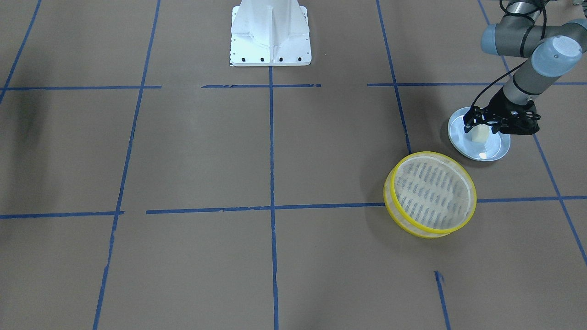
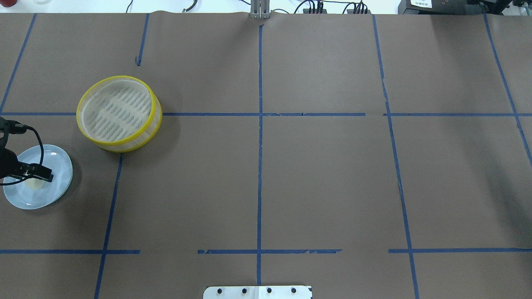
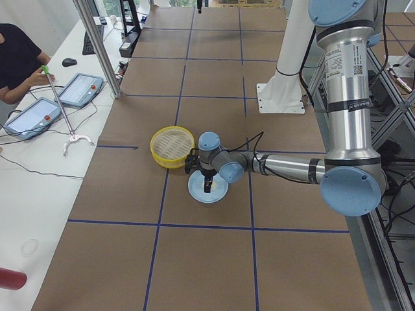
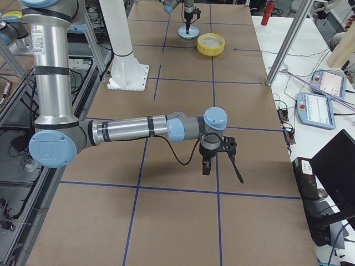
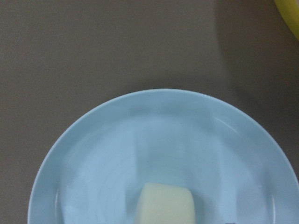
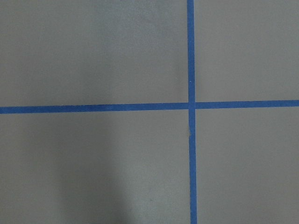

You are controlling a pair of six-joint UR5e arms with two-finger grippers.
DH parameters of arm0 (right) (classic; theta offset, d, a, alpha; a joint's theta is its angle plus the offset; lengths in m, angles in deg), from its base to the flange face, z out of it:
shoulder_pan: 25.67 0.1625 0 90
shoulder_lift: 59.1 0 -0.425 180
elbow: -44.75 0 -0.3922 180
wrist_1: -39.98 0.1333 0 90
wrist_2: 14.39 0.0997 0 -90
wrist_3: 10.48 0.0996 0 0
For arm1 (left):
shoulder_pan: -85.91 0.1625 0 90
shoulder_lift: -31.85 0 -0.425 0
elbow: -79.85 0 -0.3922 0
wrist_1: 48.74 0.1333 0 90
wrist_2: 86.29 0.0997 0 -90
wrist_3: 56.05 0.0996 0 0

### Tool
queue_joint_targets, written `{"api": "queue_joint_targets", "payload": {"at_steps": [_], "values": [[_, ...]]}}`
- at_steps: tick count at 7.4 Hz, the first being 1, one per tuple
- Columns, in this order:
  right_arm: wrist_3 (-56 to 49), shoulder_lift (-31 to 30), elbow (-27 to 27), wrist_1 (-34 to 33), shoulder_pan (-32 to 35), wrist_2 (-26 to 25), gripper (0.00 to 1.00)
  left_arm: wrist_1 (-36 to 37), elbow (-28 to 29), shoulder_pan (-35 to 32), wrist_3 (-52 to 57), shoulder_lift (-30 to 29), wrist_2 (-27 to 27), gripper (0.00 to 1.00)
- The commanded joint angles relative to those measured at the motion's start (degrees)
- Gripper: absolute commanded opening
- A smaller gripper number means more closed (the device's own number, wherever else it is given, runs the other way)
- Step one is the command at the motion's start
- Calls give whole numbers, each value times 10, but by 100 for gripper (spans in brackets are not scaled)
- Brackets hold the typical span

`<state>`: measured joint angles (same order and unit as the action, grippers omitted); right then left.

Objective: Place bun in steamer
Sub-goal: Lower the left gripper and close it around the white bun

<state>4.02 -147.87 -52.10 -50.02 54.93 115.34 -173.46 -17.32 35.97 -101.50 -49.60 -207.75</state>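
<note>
The cream-white bun lies on a pale blue plate at the table's left end; it also shows in the left wrist view and from overhead. My left gripper is low over the plate with its fingers astride the bun and looks open. The yellow-rimmed steamer stands empty beside the plate, also seen from overhead. My right gripper hangs over bare table far from both; I cannot tell whether it is open or shut.
The robot's white base stands at the middle of the table's robot-side edge. Blue tape lines cross the brown table. Operators' tablets lie on the side bench beyond the table.
</note>
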Motion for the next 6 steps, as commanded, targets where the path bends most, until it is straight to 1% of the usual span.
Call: {"api": "queue_joint_targets", "payload": {"at_steps": [1,3,6], "values": [[0,0,0,0,0,0,100,0,-3,-1,1,1,-1,62],[0,0,0,0,-1,0,100,1,-4,-1,0,5,-1,46],[0,0,0,0,0,0,100,1,-7,-1,0,6,-1,40]]}}
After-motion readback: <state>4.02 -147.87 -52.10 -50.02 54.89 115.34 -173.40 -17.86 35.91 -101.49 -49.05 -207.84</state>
